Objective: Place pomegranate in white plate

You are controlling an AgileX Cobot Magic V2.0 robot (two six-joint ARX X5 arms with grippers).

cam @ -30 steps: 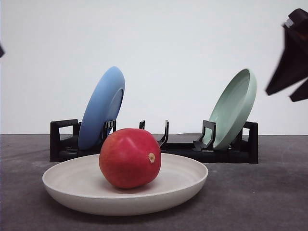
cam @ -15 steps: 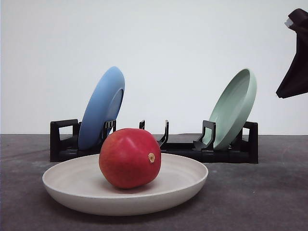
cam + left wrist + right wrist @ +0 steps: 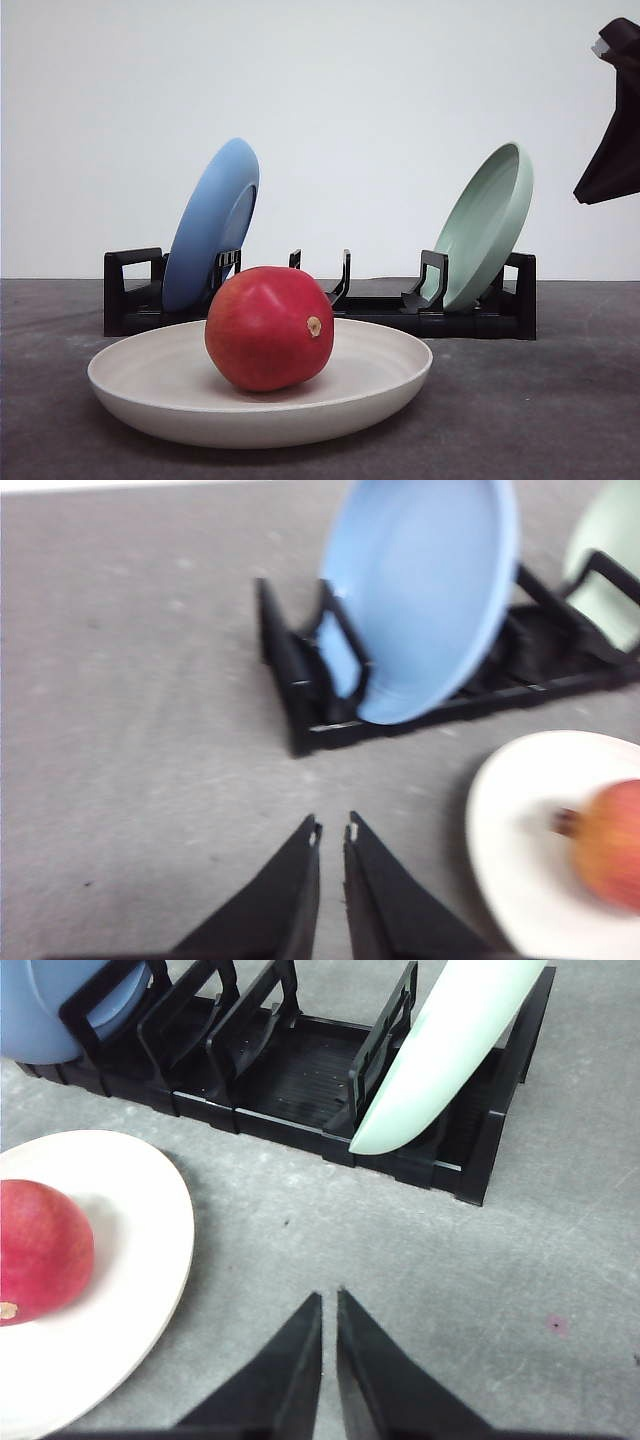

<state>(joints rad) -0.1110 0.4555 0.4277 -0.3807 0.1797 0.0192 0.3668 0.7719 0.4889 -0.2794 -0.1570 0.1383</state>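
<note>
My right claw [image 3: 329, 1305]: my fingers were drawn nearly together, only a thin slit between the tips, nothing in them; they hung over bare grey table [image 3: 560, 1250], on the near side of the rack.
My left claw [image 3: 333, 832]: also nearly closed and empty, tips just apart, over bare table off the rack's blue-plate end.
Right arm, front view: a dark part of it [image 3: 612, 130] showed high at the edge, above and beyond the rack's green-plate end, well clear of everything.
Black rack [image 3: 330, 300]: it stood behind the white plate, a long slotted stand with upright dividers.
Blue plate [image 3: 212, 222]: it leaned on edge in one end of the rack.
Pale green plate [image 3: 487, 226]: it leaned on edge in the other end of the rack, its lower rim in a slot.
In the way: only open table lay between my right claw and the rack.
White plate [image 3: 260, 385]: it lay flat on the table in front of the rack, near the blue-plate end.
Pomegranate [image 3: 269, 328]: it sat inside the white plate, resting on the plate's floor, stem nub turned sideways.
Pomegranate against my claws: apart from both, untouched; it lay off to one side of each closed pair of fingertips.
</note>
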